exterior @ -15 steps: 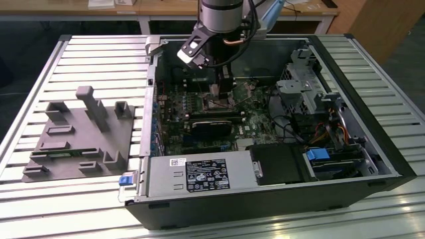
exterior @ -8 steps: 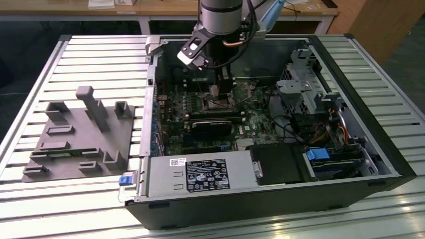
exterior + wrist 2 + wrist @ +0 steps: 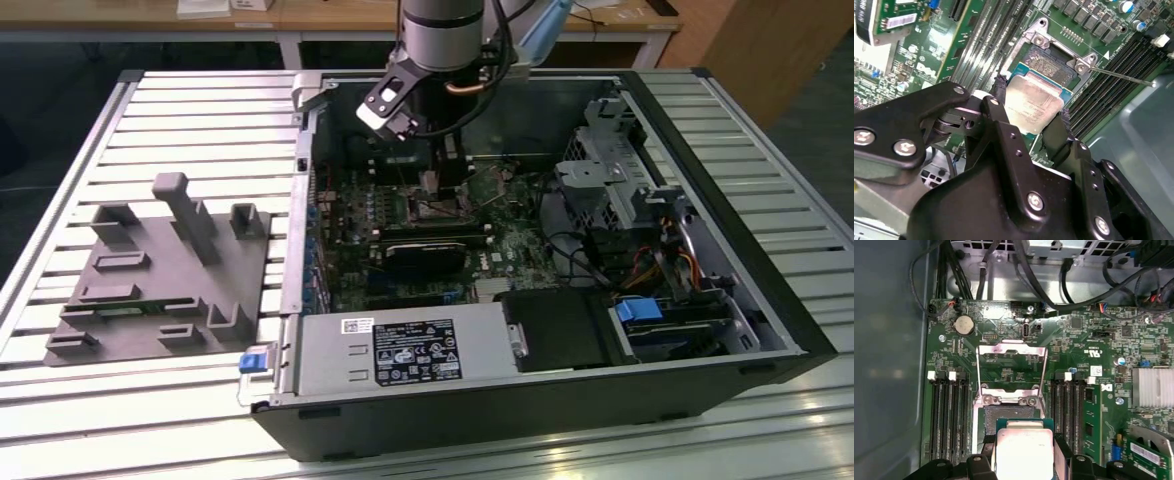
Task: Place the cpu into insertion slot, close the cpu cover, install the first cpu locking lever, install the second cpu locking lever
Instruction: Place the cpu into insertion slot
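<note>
Gripper (image 3: 1030,100) clamped on cpu (image 3: 1036,107) by 2 opposite edges, over insertion slot (image 3: 1009,412); cpu cover (image 3: 1011,347) flipped open; in exterior view, black block (image 3: 427,255) at slot's 6 o'clock.

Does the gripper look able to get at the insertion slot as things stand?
Probably yes: the cpu cover is swung back off the insertion slot, which lies bare just beyond the cpu that the gripper holds.
</note>
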You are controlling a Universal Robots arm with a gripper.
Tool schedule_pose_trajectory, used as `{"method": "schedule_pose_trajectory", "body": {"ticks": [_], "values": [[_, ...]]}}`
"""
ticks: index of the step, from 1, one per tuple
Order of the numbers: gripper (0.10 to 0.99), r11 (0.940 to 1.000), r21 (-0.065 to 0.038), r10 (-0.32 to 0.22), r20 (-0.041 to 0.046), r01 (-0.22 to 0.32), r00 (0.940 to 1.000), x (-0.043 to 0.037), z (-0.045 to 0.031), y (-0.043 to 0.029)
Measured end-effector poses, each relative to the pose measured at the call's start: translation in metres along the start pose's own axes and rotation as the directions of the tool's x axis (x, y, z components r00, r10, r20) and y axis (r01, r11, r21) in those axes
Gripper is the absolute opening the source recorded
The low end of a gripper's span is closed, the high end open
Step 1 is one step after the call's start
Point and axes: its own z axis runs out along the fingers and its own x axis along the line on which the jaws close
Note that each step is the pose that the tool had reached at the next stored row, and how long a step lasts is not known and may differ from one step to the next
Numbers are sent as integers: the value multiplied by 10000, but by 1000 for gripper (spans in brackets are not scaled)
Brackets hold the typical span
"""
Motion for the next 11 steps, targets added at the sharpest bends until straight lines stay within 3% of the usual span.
{"method": "schedule_pose_trajectory", "body": {"ticks": [11], "values": [[541,10000,-2,-35,2,35,10000,52,135,-10]]}}
